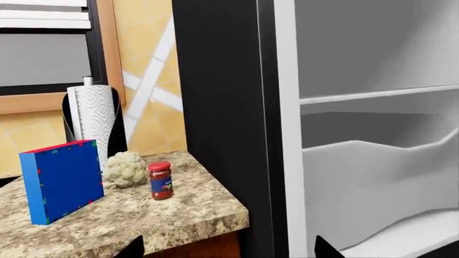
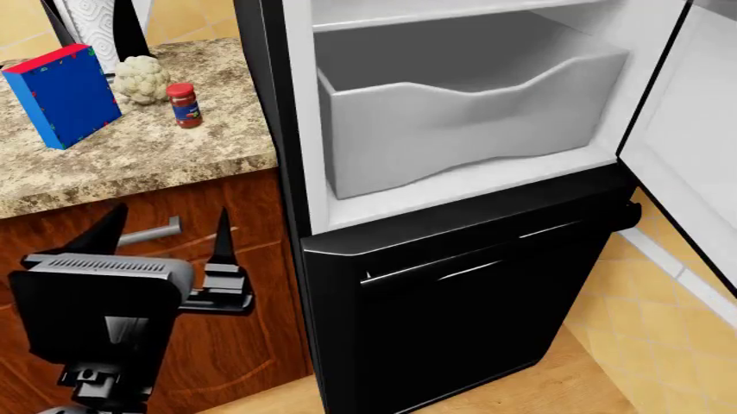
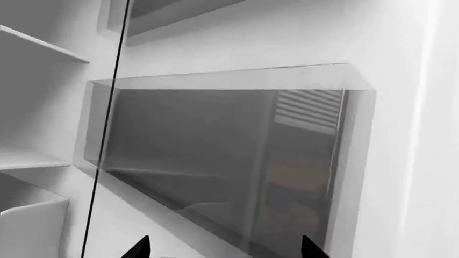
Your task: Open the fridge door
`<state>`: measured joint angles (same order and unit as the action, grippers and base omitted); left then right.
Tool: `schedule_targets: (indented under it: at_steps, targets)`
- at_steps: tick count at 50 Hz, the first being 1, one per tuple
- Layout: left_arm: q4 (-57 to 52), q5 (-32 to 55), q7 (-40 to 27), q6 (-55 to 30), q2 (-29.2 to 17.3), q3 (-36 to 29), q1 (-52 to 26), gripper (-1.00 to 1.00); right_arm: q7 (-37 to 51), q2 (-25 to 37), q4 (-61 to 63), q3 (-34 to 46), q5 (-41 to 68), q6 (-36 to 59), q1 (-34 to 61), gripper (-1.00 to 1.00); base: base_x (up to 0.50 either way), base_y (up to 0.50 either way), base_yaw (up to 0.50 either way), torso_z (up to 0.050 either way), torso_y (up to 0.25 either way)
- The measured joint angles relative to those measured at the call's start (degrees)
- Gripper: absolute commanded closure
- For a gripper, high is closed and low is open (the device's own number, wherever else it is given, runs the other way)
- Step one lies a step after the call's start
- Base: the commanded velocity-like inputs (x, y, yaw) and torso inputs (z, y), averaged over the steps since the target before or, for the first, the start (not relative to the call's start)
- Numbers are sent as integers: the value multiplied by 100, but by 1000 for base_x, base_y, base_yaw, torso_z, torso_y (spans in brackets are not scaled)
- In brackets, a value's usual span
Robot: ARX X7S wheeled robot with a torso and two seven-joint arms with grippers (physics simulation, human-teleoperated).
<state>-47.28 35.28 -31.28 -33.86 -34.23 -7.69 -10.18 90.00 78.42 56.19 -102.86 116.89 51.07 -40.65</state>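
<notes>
fridge door (image 2: pixel 691 129): stood swung open, white inner face showing.
left gripper (image 2: pixel 167 237): spread apart, empty, before the cabinet.
right gripper (image 3: pixel 223 248): tips apart, holding nothing.
drawer (image 2: pixel 461 112): white, seated inside.

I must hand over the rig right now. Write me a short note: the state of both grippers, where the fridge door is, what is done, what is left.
Left gripper: open, empty, low before the brown wooden cabinet, left of the fridge.
Right gripper: only its fingertips show, apart, holding nothing, facing the door's white inner face.
Tall glossy black fridge door: swung wide open at the right; the white drawer inside is exposed.
Done: the door is open.
Left: apparently nothing, perhaps pulling the arms back.
</notes>
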Motion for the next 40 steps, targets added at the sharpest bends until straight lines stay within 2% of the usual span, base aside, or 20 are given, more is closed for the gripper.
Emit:
schedule_targets:
  at_steps: [9, 21, 40]
  targets:
    - [0, -3, -9, -5, -4, -35, -11, -100, -137, 149, -467, -380, 194, 437, -120, -100, 0, 0, 0, 0, 0]
    - [-1, 1, -18, -13, -17, -73, -32, -100, -809, -11, -1107, -460, -139, 997, 54, -100, 0, 0, 0, 0, 0]
    - [22, -33, -22, 0, -32, -150, -56, -100, -2886, -786, -1779, 393, -2084, 805, 665, -100, 0, 0, 0, 0, 0]
